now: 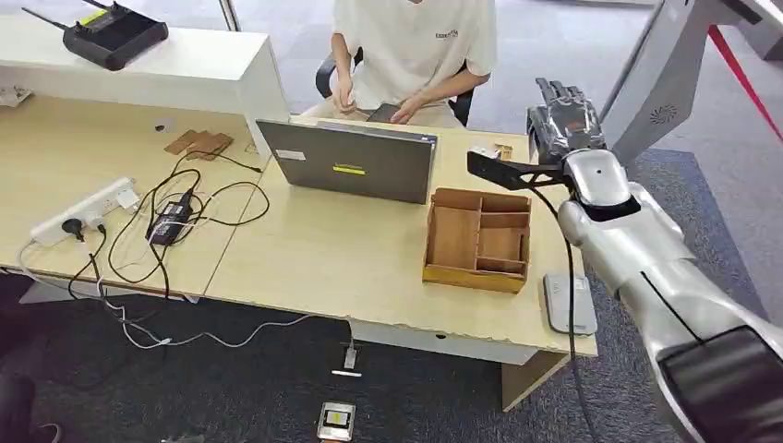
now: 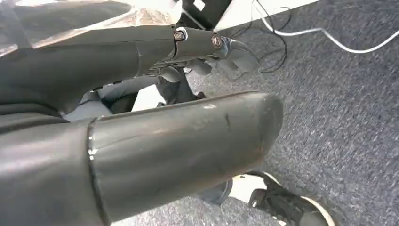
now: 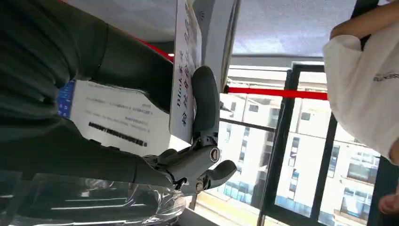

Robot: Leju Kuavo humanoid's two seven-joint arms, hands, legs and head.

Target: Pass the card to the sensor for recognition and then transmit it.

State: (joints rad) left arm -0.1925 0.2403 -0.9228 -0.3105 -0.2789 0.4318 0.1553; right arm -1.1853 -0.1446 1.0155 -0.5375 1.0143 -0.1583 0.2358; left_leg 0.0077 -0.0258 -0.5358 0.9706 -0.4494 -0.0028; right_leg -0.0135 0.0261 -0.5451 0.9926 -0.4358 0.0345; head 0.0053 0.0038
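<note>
My right hand [image 1: 563, 115] is raised above the far right end of the desk, its back toward me. In the right wrist view the hand [image 3: 197, 141] pinches a white card [image 3: 185, 70] with printed text between the thumb and fingers, holding it upright. A flat grey sensor pad [image 1: 568, 303] lies on the desk's front right corner, well below and nearer than the hand. My left hand [image 2: 207, 47] hangs beside the desk over the carpet with nothing in it.
A person in a white shirt [image 1: 415, 46] sits behind the desk [image 1: 332, 258]. A grey laptop [image 1: 355, 159] and a wooden divided box [image 1: 478, 238] stand on the desk. A power strip [image 1: 83, 210] with tangled cables lies at the left. A shoe [image 2: 282, 207] is on the carpet.
</note>
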